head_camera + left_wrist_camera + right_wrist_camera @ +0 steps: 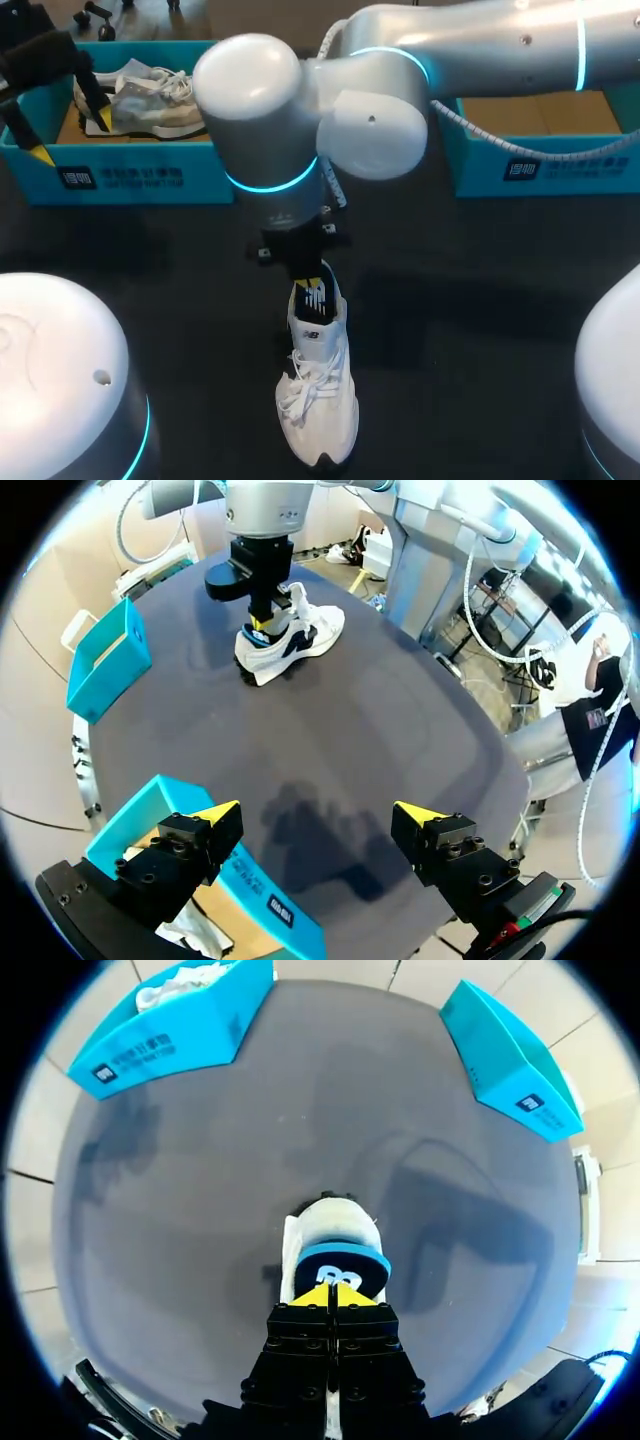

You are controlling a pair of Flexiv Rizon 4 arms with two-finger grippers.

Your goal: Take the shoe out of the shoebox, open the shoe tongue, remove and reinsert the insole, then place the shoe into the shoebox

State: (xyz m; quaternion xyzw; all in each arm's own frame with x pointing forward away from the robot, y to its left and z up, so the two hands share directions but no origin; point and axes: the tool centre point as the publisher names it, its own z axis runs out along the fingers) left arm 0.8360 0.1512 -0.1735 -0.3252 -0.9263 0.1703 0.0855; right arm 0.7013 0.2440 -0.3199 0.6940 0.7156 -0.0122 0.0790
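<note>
- The white shoe (318, 395) stands upright on the dark worktop (480, 300), outside both boxes. Its toe points toward the robot and its laces are loose.
- The right arm reaches in past the middle, and the right gripper (313, 282) comes down at the shoe's heel end.
- In the right wrist view its jaws are pressed together. The yellow tips meet on the near edge of a dark, blue-rimmed insole (340, 1265) that rises out of the shoe, and as far as can be seen they pinch it.
- The left gripper (318, 812) hangs over the near corner of the left shoebox (120, 175), jaws spread wide with nothing between them.
- A second shoe (150, 95), grey and white, lies in that box.
- The right shoebox (540, 165) sits well apart on the far right, partly covered by the right arm.
</note>
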